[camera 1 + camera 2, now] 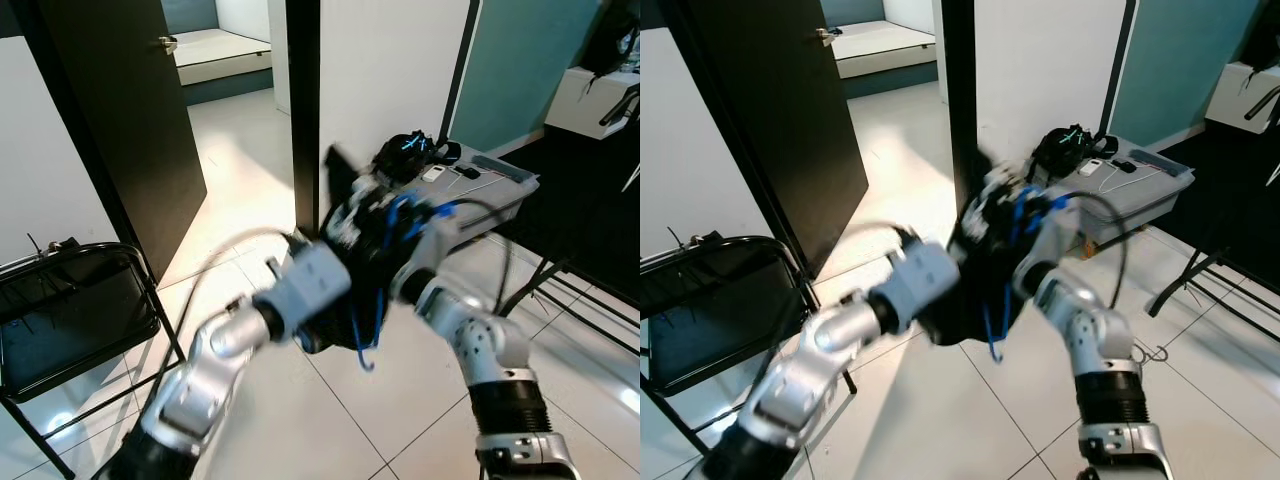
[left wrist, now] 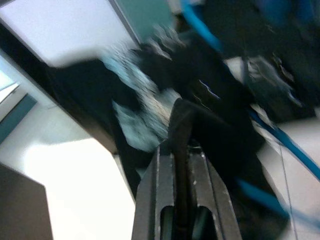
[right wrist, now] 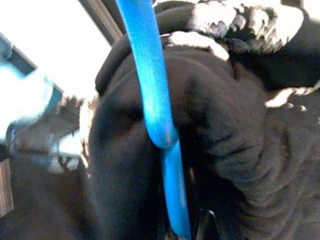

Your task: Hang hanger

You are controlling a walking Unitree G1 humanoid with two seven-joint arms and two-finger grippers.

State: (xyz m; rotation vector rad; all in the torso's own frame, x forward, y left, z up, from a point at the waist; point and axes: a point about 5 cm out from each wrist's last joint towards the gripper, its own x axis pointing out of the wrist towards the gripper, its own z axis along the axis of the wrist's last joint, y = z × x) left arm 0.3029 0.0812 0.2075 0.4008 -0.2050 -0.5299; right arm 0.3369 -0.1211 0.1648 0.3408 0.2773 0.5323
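A blue plastic hanger (image 3: 155,100) is threaded into a black garment with white patches (image 1: 345,250), held up between my two arms in front of a white wall. My left gripper (image 2: 180,150) is shut on a fold of the black fabric, reaching in from the lower left. From the right, my right gripper (image 1: 390,215) comes in at the top of the bundle, and the hanger's bar runs down between its fingers. A blue end of the hanger (image 1: 368,345) dangles below the cloth. The frames are blurred.
A black folding chair (image 1: 70,310) stands at the left, beside an open dark door (image 1: 130,120). A black wall edge (image 1: 303,100) rises behind the garment. A grey case with small items (image 1: 485,190) sits at the right, with black stand legs (image 1: 560,290) near it.
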